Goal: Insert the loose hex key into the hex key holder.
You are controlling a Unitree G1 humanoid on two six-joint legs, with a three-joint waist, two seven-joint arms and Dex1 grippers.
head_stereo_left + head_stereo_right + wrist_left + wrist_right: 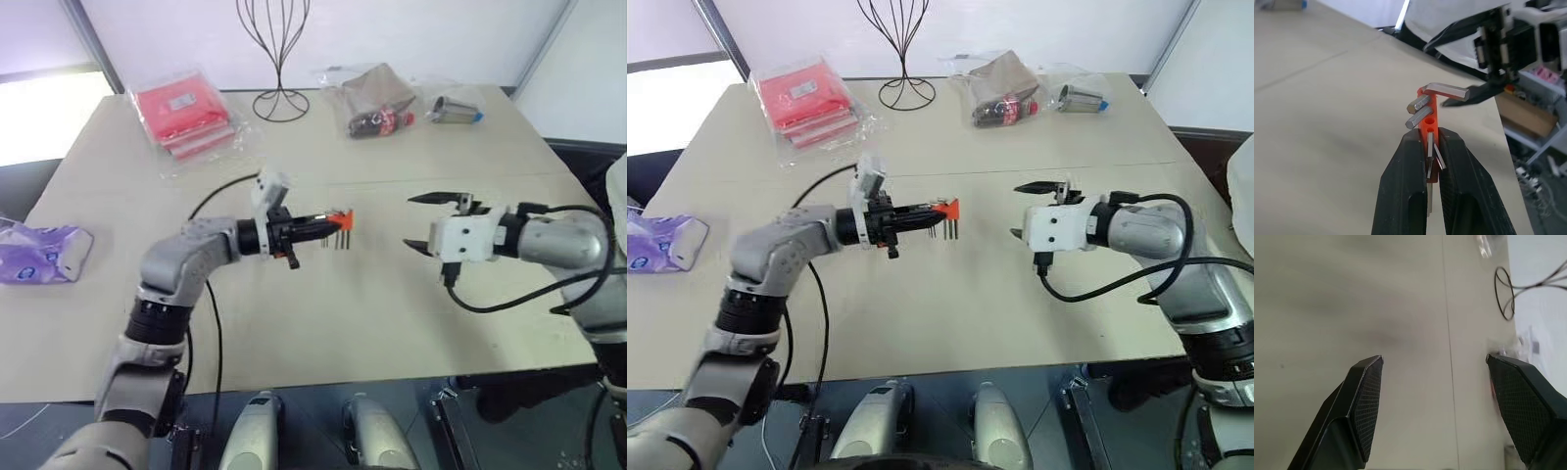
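Clamping the hex key holder (1429, 120) in our left gripper (315, 225), we are seeing the loose hex key (1447, 91) seated at its far end; our right gripper (425, 221), spread empty, is hanging well apart.

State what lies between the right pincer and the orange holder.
Nothing: in the left eye view, only bare table shows between the open right pincer and the holder in the left pincer.

holder (340, 216) in left pincer (328, 221) | right pincer (421, 222) well right, apart
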